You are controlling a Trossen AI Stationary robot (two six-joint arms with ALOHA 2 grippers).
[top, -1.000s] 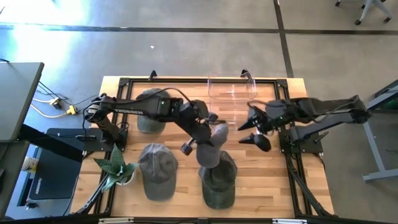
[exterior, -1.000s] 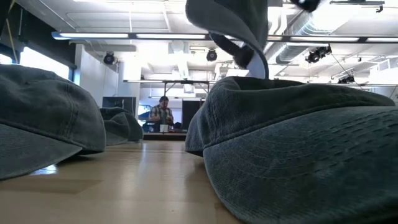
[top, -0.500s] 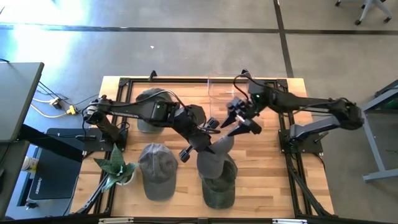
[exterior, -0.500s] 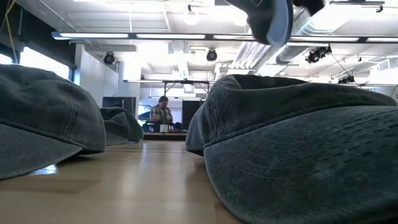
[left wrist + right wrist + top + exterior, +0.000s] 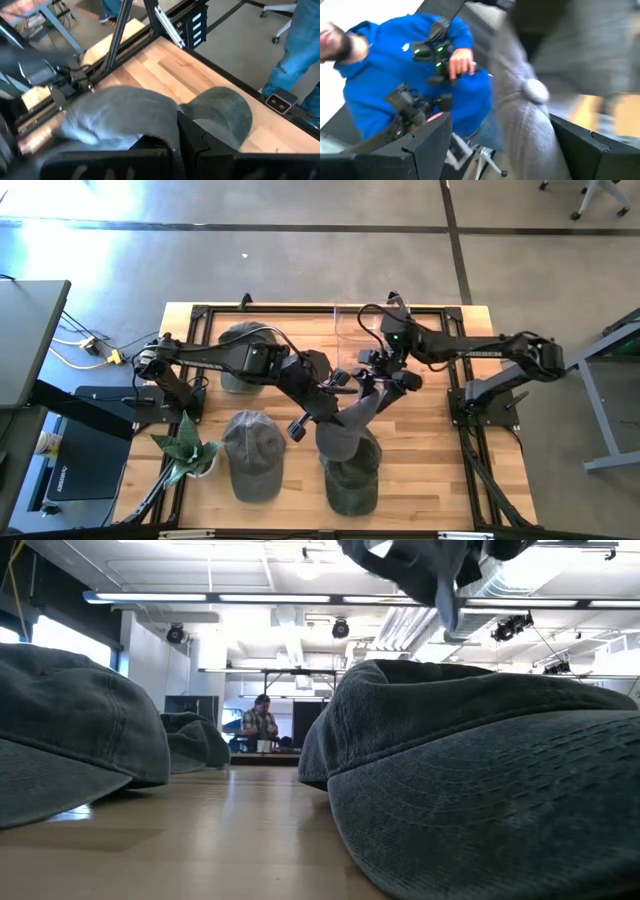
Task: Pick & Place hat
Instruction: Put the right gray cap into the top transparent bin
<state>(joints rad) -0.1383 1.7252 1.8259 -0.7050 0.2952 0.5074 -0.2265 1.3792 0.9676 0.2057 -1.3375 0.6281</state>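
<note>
High view: right gripper [image 5: 385, 376] has turned and is now meeting the lifted hat [image 5: 350, 418] mid-table, fingers spread around its far end; left gripper [image 5: 328, 402] is staying clamped on the hat's left side. Low view: the hat is hanging higher above the front hat [image 5: 480, 790]. Right wrist view: hat fabric between the open fingers [image 5: 427, 145]. Looks like a handover is starting.

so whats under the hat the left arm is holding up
Directly under the lifted hat lies another hat on the table; its far part is covered.
</note>
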